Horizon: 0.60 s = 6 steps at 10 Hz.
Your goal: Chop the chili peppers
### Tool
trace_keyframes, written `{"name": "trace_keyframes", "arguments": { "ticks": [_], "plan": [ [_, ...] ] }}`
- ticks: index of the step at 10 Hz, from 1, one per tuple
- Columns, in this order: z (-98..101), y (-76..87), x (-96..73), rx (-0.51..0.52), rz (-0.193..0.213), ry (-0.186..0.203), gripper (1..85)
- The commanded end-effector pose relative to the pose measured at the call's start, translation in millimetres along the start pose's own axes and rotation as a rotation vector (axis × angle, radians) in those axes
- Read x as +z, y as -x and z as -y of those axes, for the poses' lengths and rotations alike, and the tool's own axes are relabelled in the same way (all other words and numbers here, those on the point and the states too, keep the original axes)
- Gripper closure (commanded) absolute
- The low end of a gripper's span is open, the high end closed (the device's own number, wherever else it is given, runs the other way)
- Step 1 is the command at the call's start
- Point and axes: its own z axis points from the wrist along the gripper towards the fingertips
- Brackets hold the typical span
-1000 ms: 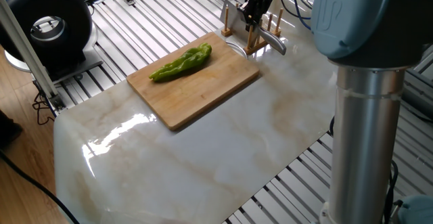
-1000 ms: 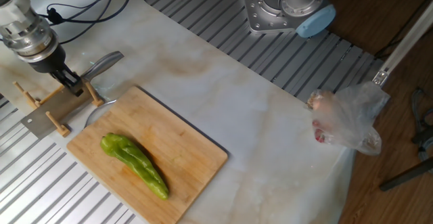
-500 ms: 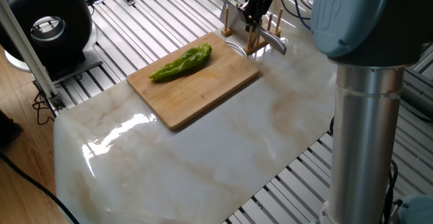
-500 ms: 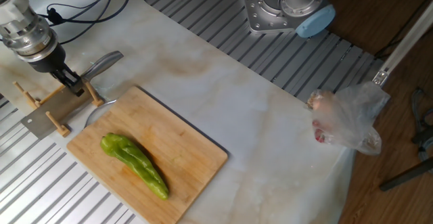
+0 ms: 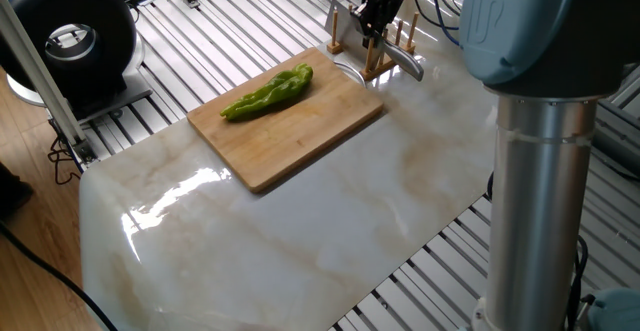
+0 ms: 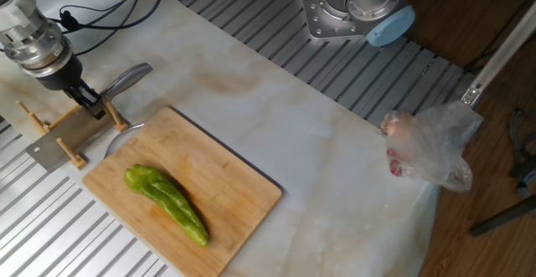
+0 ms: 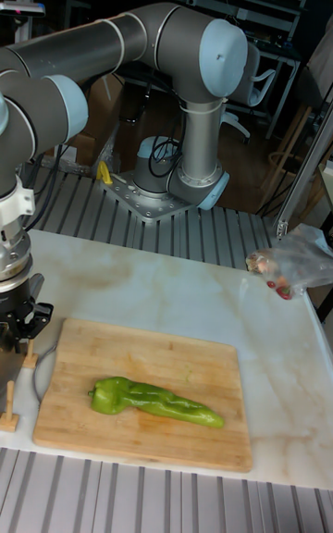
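Observation:
One long light-green chili pepper [image 5: 268, 93] [image 6: 166, 202] [image 7: 153, 401] lies whole on the wooden cutting board [image 5: 300, 141] [image 6: 230, 185] [image 7: 185, 348]. Beyond the board's far corner, a knife rests in a wooden peg rack [image 6: 71, 154]. Its steel handle [image 6: 130, 78] [image 5: 405, 64] sticks out toward the marble. My gripper [image 5: 372, 29] [image 6: 90, 105] [image 7: 23, 334] points down at the rack with its fingers shut on the knife where the handle meets the blade [image 6: 54, 141]. It is well apart from the pepper.
A clear plastic bag [image 6: 427, 147] [image 7: 291, 265] with reddish items lies at the marble top's edge. The arm's base [image 6: 352, 9] [image 7: 171, 186] stands on the slatted frame behind the table. A black round device [image 5: 70, 36] sits off the table's left.

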Motion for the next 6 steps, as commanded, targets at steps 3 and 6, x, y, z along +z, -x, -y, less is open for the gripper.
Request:
{"name": "trace_keyframes", "arguments": {
  "ticks": [3,6],
  "plan": [
    [-3.5,-0.6,-2.3,0.013,0.001,0.013,61.3],
    [-4.6,-2.1,-5.3,0.012,0.000,0.019,62.0]
  ]
}}
